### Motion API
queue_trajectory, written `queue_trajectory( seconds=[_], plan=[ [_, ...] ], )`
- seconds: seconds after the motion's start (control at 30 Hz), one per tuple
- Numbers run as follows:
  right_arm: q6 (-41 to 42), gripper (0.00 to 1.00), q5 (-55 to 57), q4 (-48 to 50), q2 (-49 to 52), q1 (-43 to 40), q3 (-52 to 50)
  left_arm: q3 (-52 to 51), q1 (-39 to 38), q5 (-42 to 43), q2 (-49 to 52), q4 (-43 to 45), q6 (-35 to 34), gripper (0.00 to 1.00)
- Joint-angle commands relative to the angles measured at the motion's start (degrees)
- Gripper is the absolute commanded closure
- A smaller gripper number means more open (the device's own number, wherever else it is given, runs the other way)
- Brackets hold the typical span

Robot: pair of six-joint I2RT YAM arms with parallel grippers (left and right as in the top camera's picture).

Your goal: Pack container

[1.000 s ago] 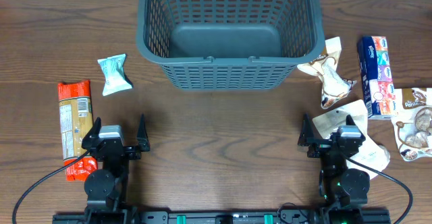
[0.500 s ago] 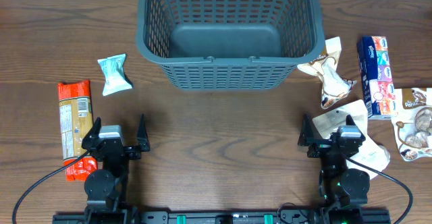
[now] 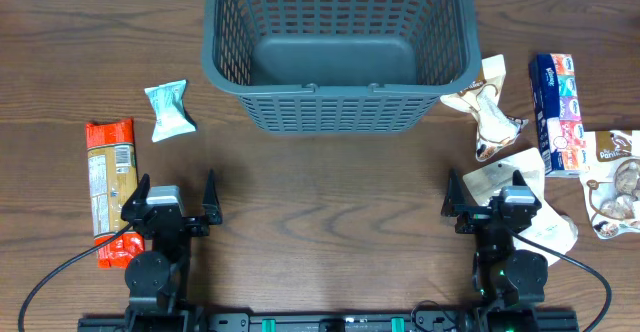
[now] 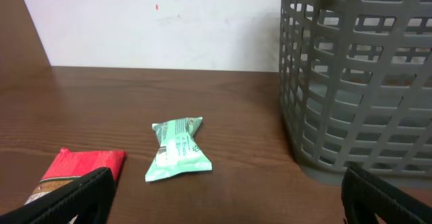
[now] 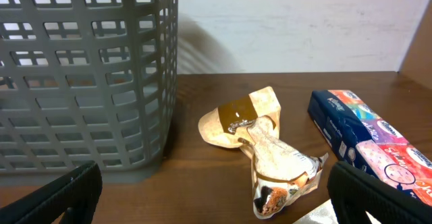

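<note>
Black and spread wide, my left fingers [image 4: 74, 197] grip nothing, with the brown wooden desk [image 3: 330, 212] showing between them. My right fingers [image 5: 381, 193] gape just as wide and hold nothing either. Past the left pair, a red packet [image 4: 81, 166] lies at ten o'clock, with a mint-green packet [image 4: 177, 150] beyond it at eleven. Past the right pair, a tan wrapper [image 5: 260, 140] lies at twelve and a blue box [image 5: 364, 133] at two. Farthest stands the dark grey basket [image 4: 351, 82], upright on the desk, at one o'clock from my left and eleven from my right.
</note>
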Motion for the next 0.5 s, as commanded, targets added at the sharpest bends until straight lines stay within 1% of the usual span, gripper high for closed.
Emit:
queue_trajectory(
  seconds=[0.0, 0.23, 0.47],
  plan=[
    [-0.9, 0.01, 0.0, -0.2, -0.3, 0.5, -0.2, -1.0, -0.1, -1.6, -0.4, -2.5, 0.3, 0.01],
    [-0.8, 0.01, -0.3, 0.9, -0.3, 0.5, -0.2, -1.0, -0.1, -1.6, -0.4, -2.5, 0.3, 0.01],
    [-0.8, 0.01, -1.2, -0.4, 0.0, 0.5, -0.2, -1.0, -0.1, -1.6, -0.4, -2.4, 0.3, 0.02]
  ],
)
